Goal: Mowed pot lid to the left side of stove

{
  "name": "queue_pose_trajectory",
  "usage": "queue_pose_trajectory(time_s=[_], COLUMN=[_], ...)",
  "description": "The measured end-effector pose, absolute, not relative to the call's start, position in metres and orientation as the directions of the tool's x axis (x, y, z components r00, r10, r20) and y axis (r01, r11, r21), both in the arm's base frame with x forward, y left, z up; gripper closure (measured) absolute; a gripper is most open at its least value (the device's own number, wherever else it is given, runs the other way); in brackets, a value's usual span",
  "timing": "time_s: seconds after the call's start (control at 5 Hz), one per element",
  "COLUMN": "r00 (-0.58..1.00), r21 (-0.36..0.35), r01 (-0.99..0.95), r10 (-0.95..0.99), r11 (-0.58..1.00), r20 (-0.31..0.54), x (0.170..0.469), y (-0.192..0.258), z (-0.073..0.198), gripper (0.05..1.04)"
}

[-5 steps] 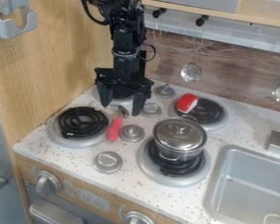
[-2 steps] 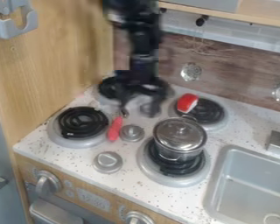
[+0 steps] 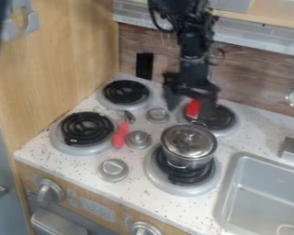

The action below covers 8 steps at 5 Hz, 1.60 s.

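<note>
My gripper [image 3: 190,109] hangs over the back right burner, its two fingers apart and a red object visible between them. It is behind and above the pot lid [image 3: 187,140], not touching it. The lid, shiny metal with a small knob, rests on the metal pot [image 3: 187,160], which stands on the front right burner of the stove [image 3: 85,98]. On the stove's left side are the front left burner [image 3: 87,128] and the back left burner [image 3: 125,92].
A red object [image 3: 192,108] lies at the back right burner, partly hidden by the gripper. A red-handled knife [image 3: 121,134] lies between the left burner and the knobs. The sink [image 3: 266,193] is at the right, a wooden wall [image 3: 63,59] at the left.
My gripper has moved right, from over the back left burner area to over the back right burner. The pot, its lid and the knife have not moved.
</note>
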<state>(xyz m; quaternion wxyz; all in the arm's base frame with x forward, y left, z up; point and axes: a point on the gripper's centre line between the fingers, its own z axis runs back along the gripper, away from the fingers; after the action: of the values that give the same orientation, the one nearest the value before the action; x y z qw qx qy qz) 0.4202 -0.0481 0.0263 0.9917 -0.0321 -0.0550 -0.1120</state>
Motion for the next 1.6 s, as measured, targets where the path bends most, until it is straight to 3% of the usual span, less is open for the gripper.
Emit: queue_pose_trajectory(time_s=[0.4, 0.6, 0.8, 1.2, 1.6], r00=[0.966, 0.962, 0.960, 0.947, 0.939], r21=[-0.096, -0.103, -0.099, -0.101, -0.083], r01=[0.255, 0.264, 0.268, 0.304, 0.336], r10=[-0.258, -0.270, -0.275, -0.312, -0.341], r11=[0.962, 0.959, 0.958, 0.947, 0.938], r20=[-0.014, -0.049, -0.061, -0.074, -0.042], x=[0.4140, 0.4129, 0.4115, 0.4109, 0.4104], y=[-0.0515, -0.0515, -0.0510, -0.0563, -0.0575], z=[0.0016, 0.0003, -0.0006, 0.0001, 0.0034], gripper=[0.085, 0.141, 0.421, 0.815, 0.846])
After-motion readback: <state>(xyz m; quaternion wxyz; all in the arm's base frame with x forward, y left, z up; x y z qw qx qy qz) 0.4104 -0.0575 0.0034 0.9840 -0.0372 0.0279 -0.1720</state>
